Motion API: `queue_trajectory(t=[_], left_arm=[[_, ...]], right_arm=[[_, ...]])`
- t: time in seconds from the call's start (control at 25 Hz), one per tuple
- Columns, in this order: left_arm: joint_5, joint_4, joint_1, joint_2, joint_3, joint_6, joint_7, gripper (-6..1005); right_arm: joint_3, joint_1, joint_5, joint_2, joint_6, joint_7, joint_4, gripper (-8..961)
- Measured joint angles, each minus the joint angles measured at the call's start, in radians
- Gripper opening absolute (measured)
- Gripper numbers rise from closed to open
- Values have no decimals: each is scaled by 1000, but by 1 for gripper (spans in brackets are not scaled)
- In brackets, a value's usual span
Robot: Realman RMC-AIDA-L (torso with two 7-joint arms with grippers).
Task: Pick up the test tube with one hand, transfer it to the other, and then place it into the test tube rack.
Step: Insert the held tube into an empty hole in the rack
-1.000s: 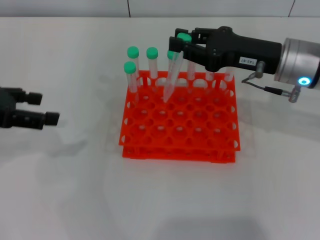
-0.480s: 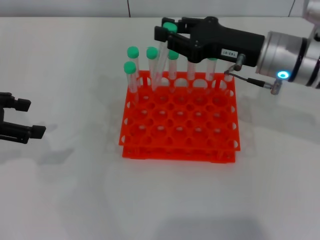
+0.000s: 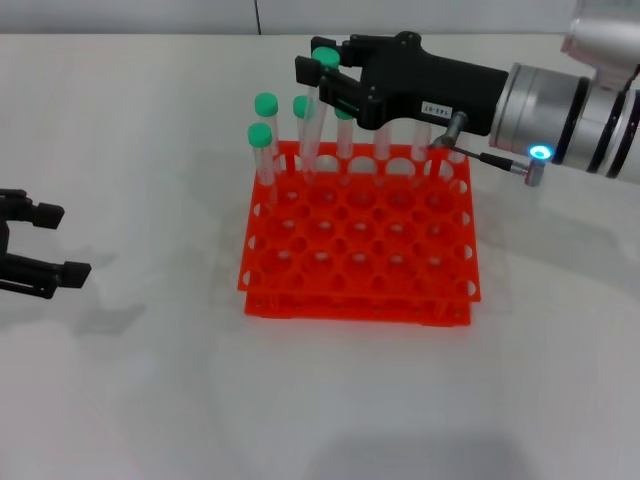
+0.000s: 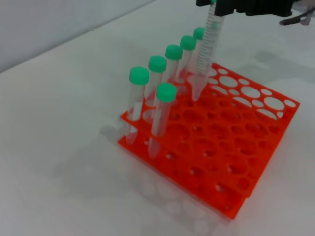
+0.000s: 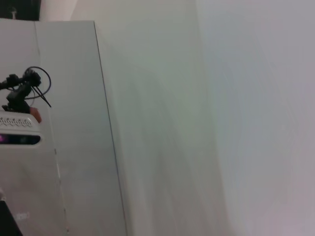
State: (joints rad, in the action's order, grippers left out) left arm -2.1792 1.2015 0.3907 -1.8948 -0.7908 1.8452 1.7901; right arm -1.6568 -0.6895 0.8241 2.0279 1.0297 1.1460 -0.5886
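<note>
One test tube hangs tilted in your right gripper, fingers clamped below its cap, tip above the rack's far-left holes; left gripper sits far left, fingers spread, empty.

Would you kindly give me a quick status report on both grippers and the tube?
Right gripper shut on test tube, tilted, tip over the test tube rack back row. Left gripper open, parked far left. Neighbouring tubes crowd the target hole.
</note>
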Motion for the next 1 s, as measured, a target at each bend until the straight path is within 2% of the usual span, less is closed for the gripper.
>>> queue_trajectory(t=[0.68, 1.0], left_arm=[[-10, -5, 2, -9, 0, 0, -18, 887], [-8, -5, 13, -11, 1, 0, -19, 887]], right_arm=[[-63, -15, -35, 0, -83, -25, -7, 258], [-138, -15, -146, 0, -117, -86, -1, 259]])
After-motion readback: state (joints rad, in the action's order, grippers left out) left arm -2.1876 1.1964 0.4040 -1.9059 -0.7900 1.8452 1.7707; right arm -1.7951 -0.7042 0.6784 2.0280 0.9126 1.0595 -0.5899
